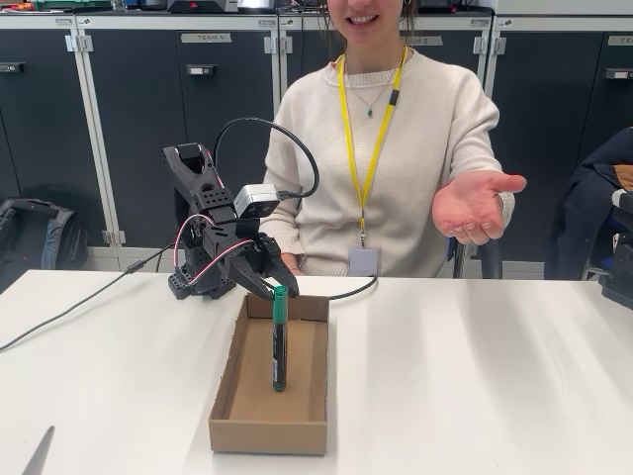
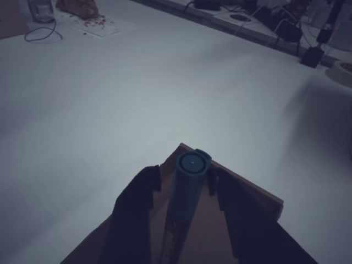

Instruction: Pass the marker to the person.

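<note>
The marker [image 1: 279, 338] stands upright inside the shallow cardboard box [image 1: 229, 421], its lower tip on the box floor and its green cap uppermost, and the claw [image 1: 276, 290] is around the cap near its top, still part open; in the wrist view the 2 dark fingers [image 2: 135, 212] sit on either side of the cap, the left one not yet touching it, with the round cap end [image 2: 192, 163] pointing up toward the camera. Held this high on its length, it would probably hang steady like a plumb line as it is lifted clear of the low walls. It is slim, with a green cap, a dark barrel and pale printing along the side. Behind the tabletop [image 1: 475, 376] the person [image 1: 381, 139] sits facing the arm, 1 open hand [image 1: 473, 203] raised palm-up at the right of the fixed view, well apart from the marker, seemingly offered as the place to receive it.
</note>
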